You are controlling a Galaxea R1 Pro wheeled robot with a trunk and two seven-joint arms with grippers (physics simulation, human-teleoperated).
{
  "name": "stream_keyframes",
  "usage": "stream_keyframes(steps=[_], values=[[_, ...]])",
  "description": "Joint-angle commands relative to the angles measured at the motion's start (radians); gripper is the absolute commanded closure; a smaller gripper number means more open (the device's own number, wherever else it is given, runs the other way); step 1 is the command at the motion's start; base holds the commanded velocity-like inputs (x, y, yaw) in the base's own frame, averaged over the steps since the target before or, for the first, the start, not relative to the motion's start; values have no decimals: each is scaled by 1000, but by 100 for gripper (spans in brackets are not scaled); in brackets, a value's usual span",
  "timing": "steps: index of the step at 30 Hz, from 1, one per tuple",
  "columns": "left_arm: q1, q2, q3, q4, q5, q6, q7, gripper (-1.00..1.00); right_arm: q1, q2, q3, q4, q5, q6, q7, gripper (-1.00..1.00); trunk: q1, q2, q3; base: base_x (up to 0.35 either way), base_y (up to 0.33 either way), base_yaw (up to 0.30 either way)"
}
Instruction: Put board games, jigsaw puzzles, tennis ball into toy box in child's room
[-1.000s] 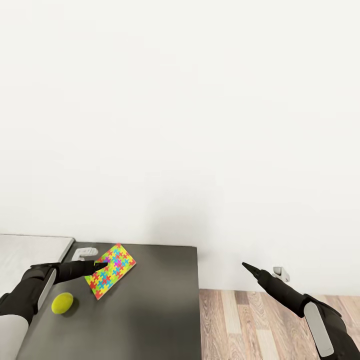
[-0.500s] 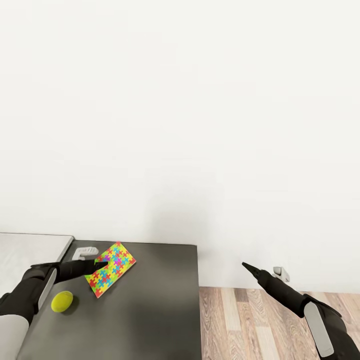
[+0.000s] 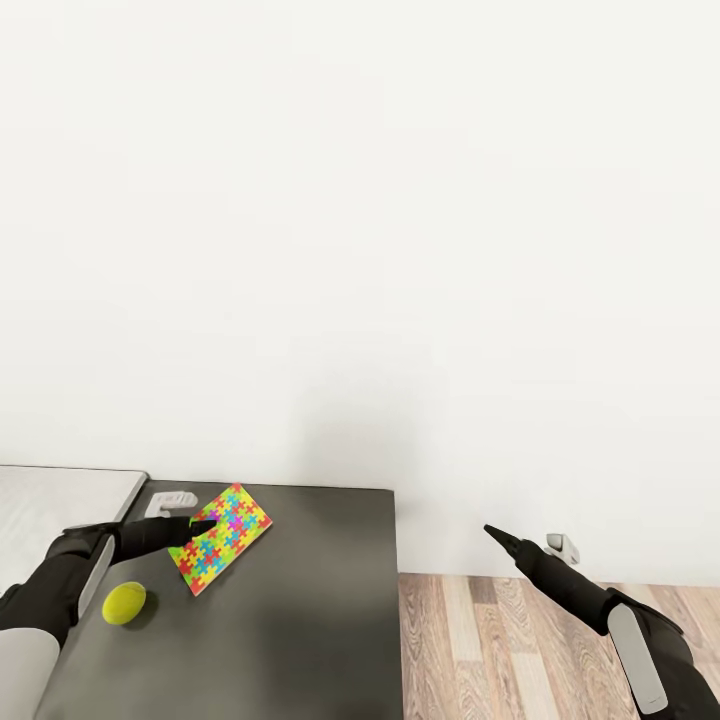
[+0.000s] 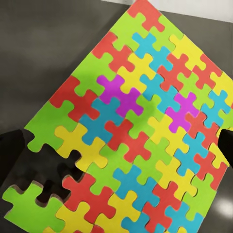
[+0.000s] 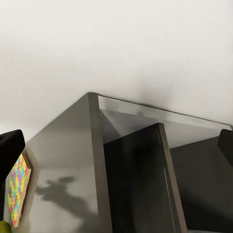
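1. White wall (image 3: 360,220) takes up most of the head view; wood floor (image 3: 540,650) at lower right.
2. Table (image 3: 300,620): dark grey section, with the pale grey top (image 3: 50,500) adjoining on the left.
3. Right gripper (image 3: 500,540) hangs over the floor, well off the table edge. Wrist view shows both fingertips spread wide, nothing between them.
4. Left gripper (image 3: 195,528) is low over the near edge of the puzzle. Wrist view shows its tips apart either side of the sheet, not gripping it.
5. Jigsaw puzzle (image 3: 222,540) lies flat on the dark section near the wall.
6. Tennis ball (image 3: 124,603) sits on the dark section beside the left arm, near the puzzle but apart from it.
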Motion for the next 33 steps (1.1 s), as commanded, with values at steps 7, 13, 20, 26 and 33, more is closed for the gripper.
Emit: stream_keyframes(steps=[7, 13, 20, 26, 33], values=[[-1, 0, 4, 0, -9, 7, -4, -100, 0, 0, -2, -2, -4, 7, 2, -100, 1, -2, -2, 0, 0, 0], [-1, -2, 4, 0, -10, 7, -2, -100, 0, 0, -2, -2, -4, 7, 3, -100, 1, -2, -3, 0, 0, 0], [-1, -3, 4, 0, -10, 7, -2, -100, -1, 0, -2, -2, -4, 7, 2, -100, 1, -2, -11, 0, 0, 0], [-1, -6, 4, 0, -10, 4, -2, -100, -1, 0, -2, -2, -4, 7, 2, -100, 1, -2, -20, 0, 0, 0], [-1, -7, 3, 0, -10, -6, -2, -100, -1, 0, -2, -2, -4, 7, 2, -100, 1, -2, -31, 0, 0, 0]])
